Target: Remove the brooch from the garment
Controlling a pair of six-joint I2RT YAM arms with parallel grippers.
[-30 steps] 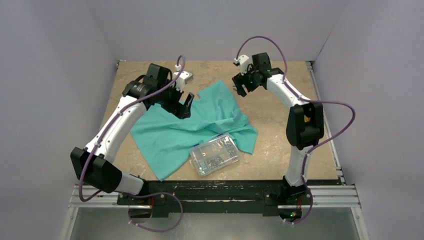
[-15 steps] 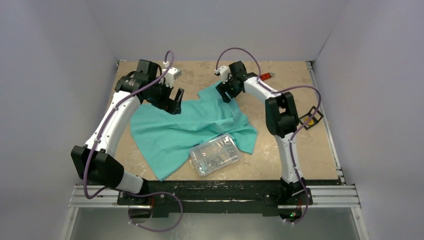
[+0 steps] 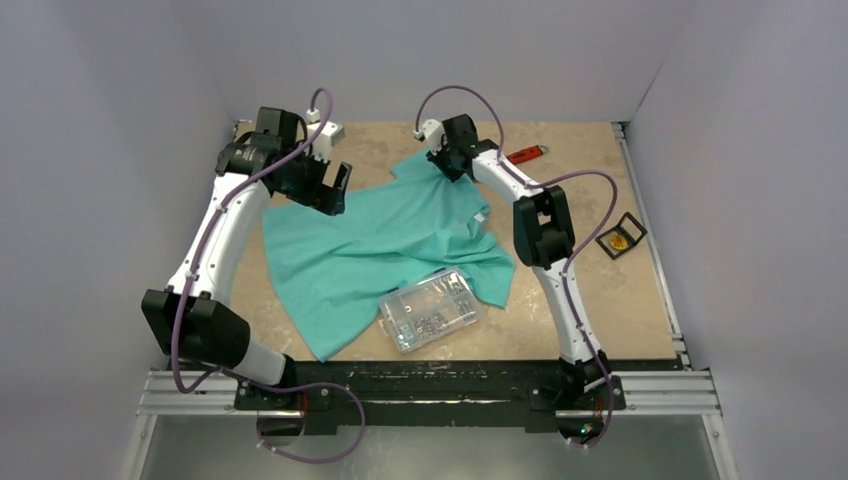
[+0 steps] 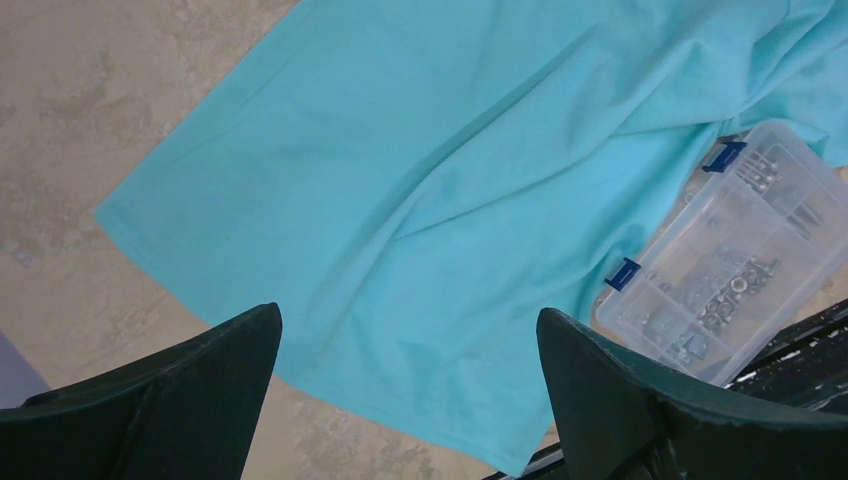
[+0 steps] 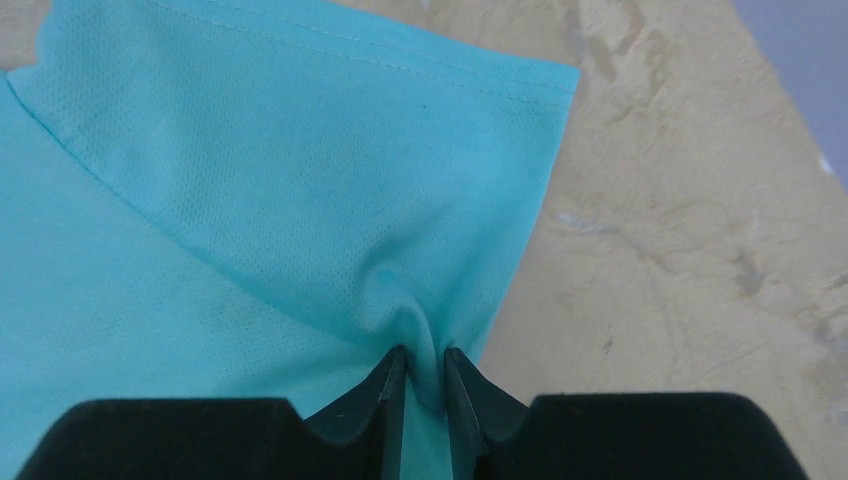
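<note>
The teal garment lies crumpled on the table, its small white neck label facing up. No brooch shows on it; it is hidden in every view. My right gripper is at the shirt's far corner. In the right wrist view the right gripper is shut on a pinched ridge of the garment beside the hem. My left gripper hovers over the shirt's far left edge. In the left wrist view the left gripper stands wide open above the garment, holding nothing.
A clear compartment box of small hardware rests on the shirt's near edge, also the box in the left wrist view. A red-handled wrench lies at the back. A small black square frame with a round orange-yellow centre lies at the right.
The right arm swung left and down onto the shirt's far corner, and its jaws closed on the fabric. The left arm drew back toward the far left, still open.
</note>
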